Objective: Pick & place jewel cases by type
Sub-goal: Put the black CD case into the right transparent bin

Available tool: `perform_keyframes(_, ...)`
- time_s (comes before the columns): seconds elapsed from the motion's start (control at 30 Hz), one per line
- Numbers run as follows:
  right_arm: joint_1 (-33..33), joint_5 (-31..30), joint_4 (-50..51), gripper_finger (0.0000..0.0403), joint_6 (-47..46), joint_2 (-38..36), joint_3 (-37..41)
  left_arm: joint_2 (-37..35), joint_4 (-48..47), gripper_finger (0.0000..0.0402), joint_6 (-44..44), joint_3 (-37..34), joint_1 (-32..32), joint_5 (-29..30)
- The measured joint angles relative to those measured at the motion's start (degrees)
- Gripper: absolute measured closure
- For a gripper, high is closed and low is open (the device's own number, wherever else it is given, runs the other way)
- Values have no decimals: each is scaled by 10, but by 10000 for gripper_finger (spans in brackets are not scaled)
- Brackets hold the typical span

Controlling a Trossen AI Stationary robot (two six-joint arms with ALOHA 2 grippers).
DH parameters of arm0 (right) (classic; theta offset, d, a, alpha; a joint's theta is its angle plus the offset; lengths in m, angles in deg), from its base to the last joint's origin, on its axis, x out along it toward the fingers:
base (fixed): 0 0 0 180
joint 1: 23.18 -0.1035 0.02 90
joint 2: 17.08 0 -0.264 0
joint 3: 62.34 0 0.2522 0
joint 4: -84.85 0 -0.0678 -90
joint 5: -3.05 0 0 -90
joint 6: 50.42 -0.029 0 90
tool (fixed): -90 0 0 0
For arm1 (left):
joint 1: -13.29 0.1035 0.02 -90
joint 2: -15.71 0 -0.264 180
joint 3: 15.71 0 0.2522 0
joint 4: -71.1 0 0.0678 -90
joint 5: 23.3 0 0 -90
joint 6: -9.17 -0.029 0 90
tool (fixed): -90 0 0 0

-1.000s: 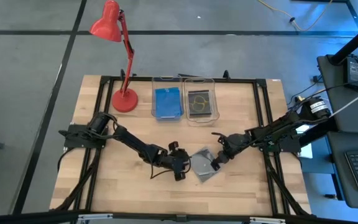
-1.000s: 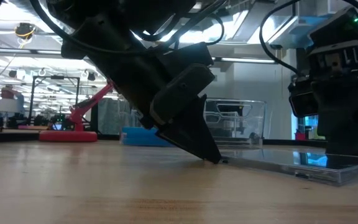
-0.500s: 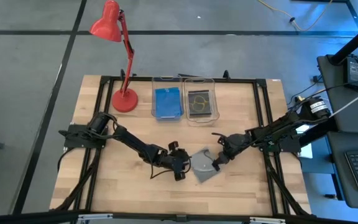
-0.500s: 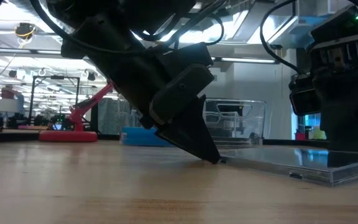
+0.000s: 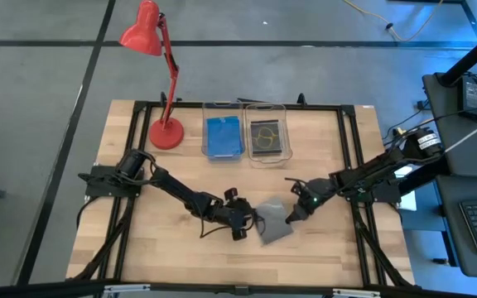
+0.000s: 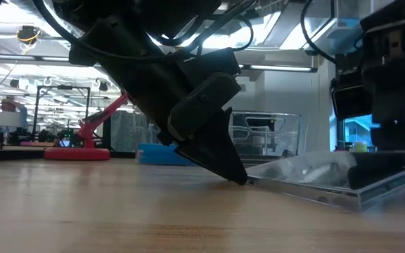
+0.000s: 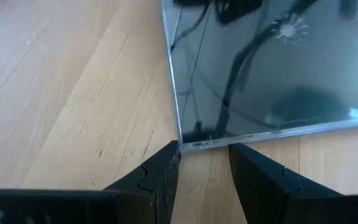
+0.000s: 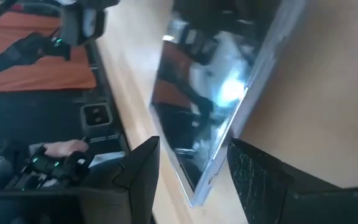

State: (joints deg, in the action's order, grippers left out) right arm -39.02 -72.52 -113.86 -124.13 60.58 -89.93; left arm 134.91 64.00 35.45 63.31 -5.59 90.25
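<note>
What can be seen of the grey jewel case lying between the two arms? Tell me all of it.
The grey jewel case is a thin, flat, smoky, see-through plastic rectangle with a glossy face that mirrors the arms. It sits on the wooden table at the front middle, turned askew to the table edges. Its right side is tilted up off the wood, with its edge between the fingers of the right end effector. The left end effector stands at its opposite, low edge, fingers apart, tips at a corner.

a jewel case (image 5: pixel 273 223) lies near the table's (image 5: pixel 139 248) front edge between the left gripper (image 5: pixel 249 223) and right gripper (image 5: pixel 293 212); two bins (image 5: pixel 244 131) sit side by side behind it, a lamp (image 5: pixel 166 132) left of them.
</note>
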Motion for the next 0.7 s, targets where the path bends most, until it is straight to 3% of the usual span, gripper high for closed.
perform_keyframes(0.43,-21,8,-84,213,8,-2,-5,0,0,259,1,0,-1,2)
perform_keyframes(0.7,-20,-11,-81,213,39,-2,-6,0,0,259,1,0,-1,2)
